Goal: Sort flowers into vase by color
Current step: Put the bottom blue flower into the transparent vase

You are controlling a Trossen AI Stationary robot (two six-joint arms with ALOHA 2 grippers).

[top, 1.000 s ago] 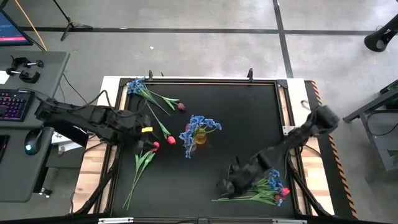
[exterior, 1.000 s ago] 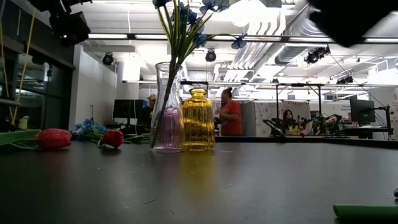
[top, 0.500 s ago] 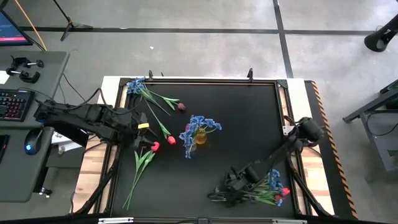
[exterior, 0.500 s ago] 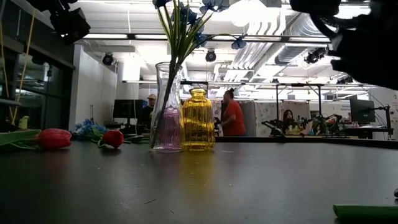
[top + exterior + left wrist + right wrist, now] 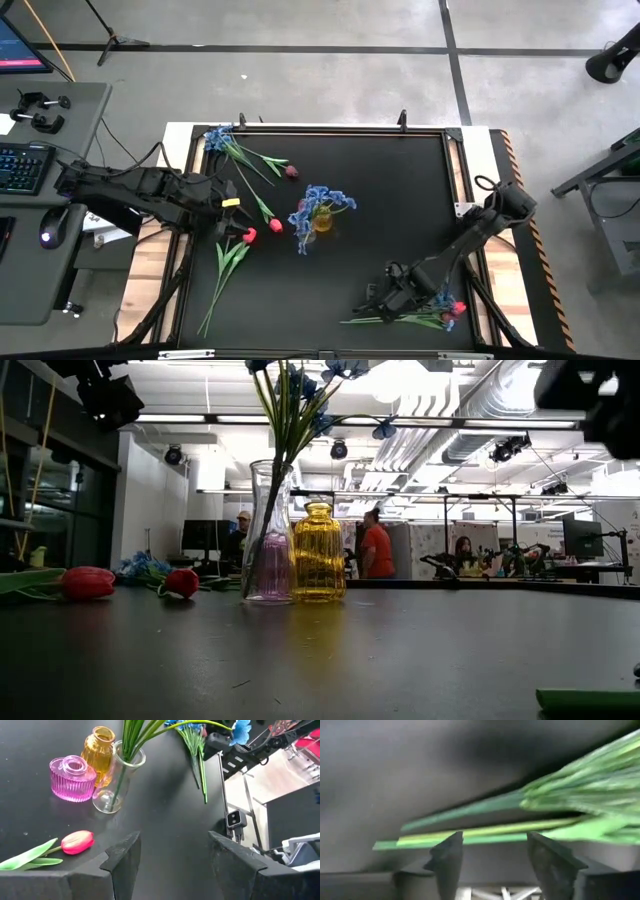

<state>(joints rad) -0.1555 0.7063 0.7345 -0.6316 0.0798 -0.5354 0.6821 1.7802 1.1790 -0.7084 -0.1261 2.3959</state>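
Right hand (image 5: 388,297): fingers spread, low over the stems (image 5: 485,832) of the blue bunch (image 5: 437,297) lying on the counter (image 5: 400,200)'s near right.
Left hand (image 5: 232,208): spread, empty, beside a red tulip (image 5: 248,234).
Clear vase (image 5: 118,780): holds blue flowers.
Risk: closing on several stems at once, probably dragging the neighbouring tulip along.
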